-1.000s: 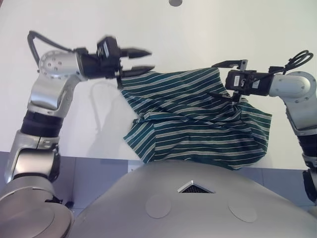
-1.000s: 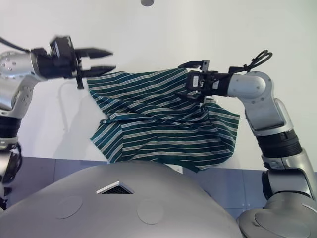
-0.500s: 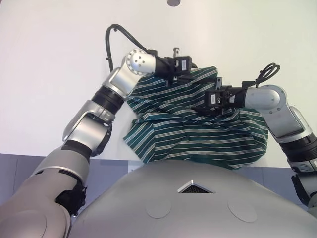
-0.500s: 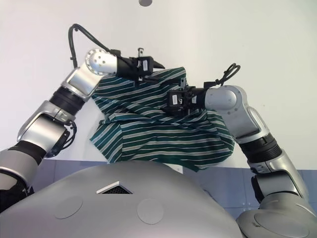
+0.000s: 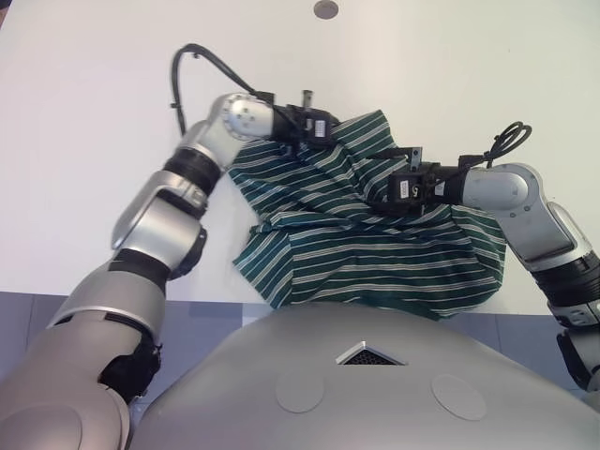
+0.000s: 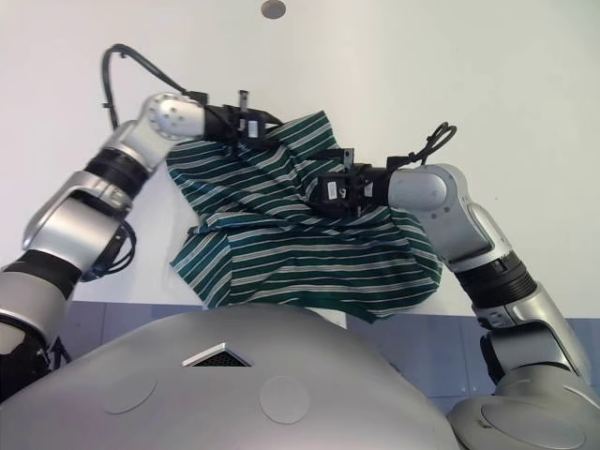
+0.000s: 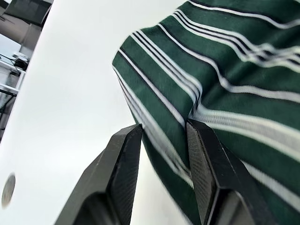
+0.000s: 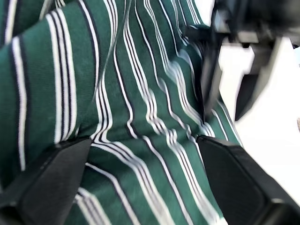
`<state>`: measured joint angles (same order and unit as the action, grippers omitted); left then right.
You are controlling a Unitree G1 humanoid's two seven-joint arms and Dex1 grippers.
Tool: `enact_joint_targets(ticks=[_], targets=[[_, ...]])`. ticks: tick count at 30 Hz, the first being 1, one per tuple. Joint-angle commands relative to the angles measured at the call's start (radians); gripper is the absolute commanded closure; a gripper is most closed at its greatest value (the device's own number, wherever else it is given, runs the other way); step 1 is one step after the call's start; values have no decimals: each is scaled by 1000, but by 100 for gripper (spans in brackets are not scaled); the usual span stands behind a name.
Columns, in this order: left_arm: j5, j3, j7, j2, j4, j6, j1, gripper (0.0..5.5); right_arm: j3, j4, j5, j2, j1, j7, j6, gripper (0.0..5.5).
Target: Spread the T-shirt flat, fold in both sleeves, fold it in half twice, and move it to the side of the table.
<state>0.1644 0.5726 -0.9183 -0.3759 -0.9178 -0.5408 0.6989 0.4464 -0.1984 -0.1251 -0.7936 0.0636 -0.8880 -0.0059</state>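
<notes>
Left wrist view: T-shirt (image 7: 225, 70) edge lies inside the parted left gripper (image 7: 164, 125).

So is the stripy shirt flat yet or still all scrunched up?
Still scrunched: the T-shirt lies bunched in wrinkled, overlapping layers on the table.

Small round grey disc (image 5: 326, 9) — far ahead.

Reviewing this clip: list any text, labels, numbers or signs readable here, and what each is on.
No text can be read.
The white label on the right pincer body: too small to read.
The T-shirt: stripes, no print visible.
</notes>
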Motion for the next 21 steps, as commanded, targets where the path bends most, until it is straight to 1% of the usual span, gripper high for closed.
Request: enact_joint_targets(ticks=[1, 4, 5, 7, 9, 10, 11, 13, 15, 16, 17, 19, 21], targets=[[86, -44, -28, -247, -239, 77, 36, 384, 102, 154, -154, -87, -136, -41, 65, 132], [139, -53, 80, -312, -365, 173, 89, 384, 104, 149, -145, -85, -130, -37, 64, 132], [120, -92, 143, -310, -388, 212, 109, 384, 104, 148, -144, -84, -128, -35, 63, 132], [10, -229, 215, -279, -407, 274, 165, 384, 102, 143, -139, -81, -128, -32, 59, 132], [-193, -441, 143, -211, -394, 332, 228, 384, 102, 128, -135, -72, -132, -25, 68, 132], [-300, -535, 59, -169, -360, 347, 249, 384, 106, 124, -137, -62, -130, -19, 74, 132], [-382, -603, -12, -134, -325, 373, 262, 384, 110, 122, -139, -54, -130, -13, 78, 132], [-512, -678, -130, -53, -200, 447, 259, 384, 120, 111, -143, -38, -134, -2, 91, 132], [-592, -642, -260, 17, 36, 578, 172, 384, 132, 108, -145, -27, -137, 7, 98, 132], [-591, -585, -328, 26, 155, 604, 106, 384, 135, 108, -145, -25, -136, 11, 100, 132], [-574, -526, -385, 23, 260, 619, 42, 384, 137, 108, -145, -23, -136, 13, 102, 132], [-487, -365, -492, -15, 447, 586, -99, 384, 141, 112, -145, -19, -135, 23, 106, 132], [-424, -278, -509, -26, 538, 585, -171, 384, 148, 116, -146, -11, -136, 34, 112, 132]])
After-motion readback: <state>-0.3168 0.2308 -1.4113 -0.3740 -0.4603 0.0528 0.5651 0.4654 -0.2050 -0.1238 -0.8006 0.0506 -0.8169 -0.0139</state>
